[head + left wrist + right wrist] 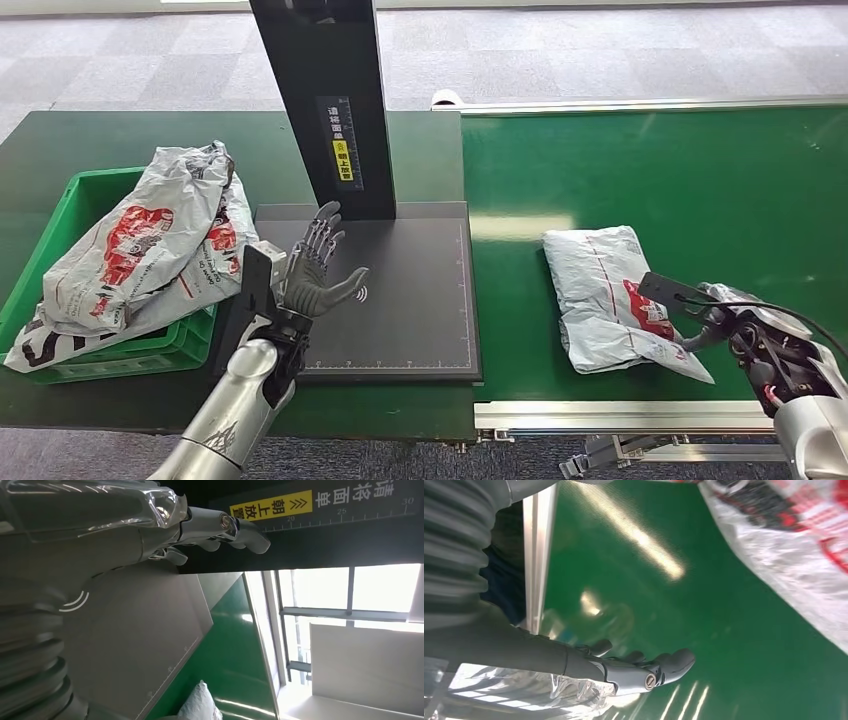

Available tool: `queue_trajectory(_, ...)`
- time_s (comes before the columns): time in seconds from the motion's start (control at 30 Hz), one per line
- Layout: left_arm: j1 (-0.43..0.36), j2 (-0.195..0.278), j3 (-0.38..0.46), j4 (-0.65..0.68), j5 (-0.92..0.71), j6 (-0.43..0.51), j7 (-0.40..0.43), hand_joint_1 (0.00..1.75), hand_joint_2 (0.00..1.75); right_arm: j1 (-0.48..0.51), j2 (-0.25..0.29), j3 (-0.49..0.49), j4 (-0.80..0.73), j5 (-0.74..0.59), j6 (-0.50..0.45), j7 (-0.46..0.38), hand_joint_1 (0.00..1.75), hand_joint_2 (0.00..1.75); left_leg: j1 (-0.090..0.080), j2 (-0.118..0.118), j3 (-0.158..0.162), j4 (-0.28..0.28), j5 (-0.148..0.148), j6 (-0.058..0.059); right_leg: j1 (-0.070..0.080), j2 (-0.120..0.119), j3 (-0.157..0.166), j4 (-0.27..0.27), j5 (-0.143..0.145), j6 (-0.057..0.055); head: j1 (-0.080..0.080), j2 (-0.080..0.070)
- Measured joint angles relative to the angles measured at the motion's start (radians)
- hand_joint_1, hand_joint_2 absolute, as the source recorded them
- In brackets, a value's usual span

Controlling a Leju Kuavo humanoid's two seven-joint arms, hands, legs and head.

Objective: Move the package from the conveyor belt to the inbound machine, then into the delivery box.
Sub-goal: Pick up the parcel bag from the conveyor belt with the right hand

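The package [610, 298], a grey mailer with red print, lies flat on the green conveyor belt [700, 180] in the lower right of the head view, its long axis running from upper left to lower right of the frame. The right hand [722, 318] sits at the package's lower right end, just beside or touching it; the head view does not settle whether it has contact. In the right wrist view the right hand's fingers [659, 670] reach out straight and close together over bare belt, holding nothing, with the package off to one side of them. The right hand is plainly the nearer one, so the pick-up looks to be its job, and it would need to close across the package's short width.

The left hand [318, 268] hovers with fingers spread over the dark plate of the inbound machine [400, 300] at frame centre, empty. At the left edge, the green delivery box [75, 200] already holds several grey mailers [150, 250] heaped above its rim.
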Motion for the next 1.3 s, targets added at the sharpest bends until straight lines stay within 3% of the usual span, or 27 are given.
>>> queue_trajectory(0.2,0.005,-0.003,0.0,-0.004,-0.012,0.007,0.007,0.0,1.75,0.0,-0.003,0.019,0.023,0.029,0.074,0.007,0.0,1.75,0.0,0.0,0.0,0.0,0.0,0.0,0.0,0.0,0.0,0.0,0.0,0.0,0.0,0.0)
queue_trajectory(0.23,0.005,-0.004,0.0,-0.004,-0.015,0.006,0.008,0.0,1.75,0.0,-0.004,0.021,0.025,0.03,0.094,-0.013,0.07,1.75,0.0,0.0,0.0,0.0,0.0,0.0,0.0,0.0,0.0,0.0,0.0,0.0,0.0,0.0)
queue_trajectory(0.33,0.005,-0.008,0.0,-0.003,-0.022,0.001,0.009,0.0,1.75,0.002,-0.006,0.024,0.029,0.01,0.121,-0.134,1.37,1.75,0.0,0.0,0.0,0.0,0.0,0.0,0.0,0.0,0.0,0.0,0.0,0.0,0.0,0.0)
queue_trajectory(0.37,0.005,-0.008,0.0,-0.003,-0.022,-0.002,0.009,0.0,1.75,0.003,-0.006,0.024,0.029,0.002,0.119,-0.177,1.74,1.75,0.0,0.001,0.0,0.0,0.0,0.0,0.0,0.001,0.0,0.0,0.0,0.0,0.0,0.0)
queue_trajectory(0.4,0.005,-0.008,0.0,-0.003,-0.022,-0.006,0.009,0.0,1.75,0.002,-0.006,0.023,0.029,-0.003,0.117,-0.211,1.75,1.75,0.0,0.001,0.0,0.0,0.0,0.0,0.0,0.001,0.0,0.0,0.0,0.0,0.0,0.0)
queue_trajectory(0.53,0.004,-0.005,0.002,-0.004,-0.016,-0.016,0.009,0.0,1.75,0.0,0.003,0.025,0.026,0.003,0.048,-0.279,1.73,1.75,0.0,0.001,-0.001,0.0,0.0,0.0,0.0,0.001,0.0,0.0,0.0,0.0,0.0,0.0)
queue_trajectory(0.67,0.015,0.001,0.013,-0.025,-0.014,-0.009,0.009,0.0,1.75,-0.012,0.037,0.003,0.002,-0.028,-0.246,-0.347,0.04,1.75,0.0,0.003,-0.001,0.0,0.0,0.0,0.0,0.002,0.0,0.001,0.0,0.0,0.0,0.0)
queue_trajectory(0.77,0.027,0.003,0.02,-0.044,-0.014,-0.007,0.009,0.0,1.75,-0.036,0.071,-0.046,-0.038,-0.086,-0.447,-0.408,0.0,1.75,0.0,0.002,0.001,0.0,0.0,0.0,0.0,0.002,0.0,0.001,0.0,0.0,0.0,0.0)
queue_trajectory(0.87,0.034,0.005,0.024,-0.052,-0.014,-0.006,0.009,0.0,1.75,-0.053,0.095,-0.093,-0.077,-0.126,-0.513,-0.449,0.0,1.75,0.0,0.001,0.0,0.0,0.0,0.0,0.0,0.002,0.0,0.001,0.0,0.0,0.0,0.0)
queue_trajectory(1.0,0.033,0.007,0.025,-0.052,-0.009,-0.003,0.004,0.0,1.75,-0.041,0.12,-0.184,-0.168,-0.256,-0.617,-0.58,0.0,1.75,0.0,0.001,0.0,0.0,0.0,0.0,0.0,0.002,0.0,0.001,0.0,0.0,0.0,0.0)
queue_trajectory(1.1,0.026,0.007,0.025,-0.045,-0.001,0.001,-0.004,0.0,1.75,-0.029,0.138,-0.26,-0.266,-0.334,-0.661,-0.64,0.0,1.75,0.0,0.001,0.0,0.0,0.0,0.0,0.0,0.002,0.0,0.0,0.0,0.0,0.0,0.0)
queue_trajectory(1.3,0.011,0.001,0.024,-0.028,0.002,0.004,-0.009,0.0,1.75,-0.006,0.164,-0.34,-0.395,-0.352,-0.682,-0.654,0.0,1.75,0.0,0.002,0.001,0.0,0.0,0.0,0.0,0.002,0.0,0.0,0.0,0.0,0.0,0.0)
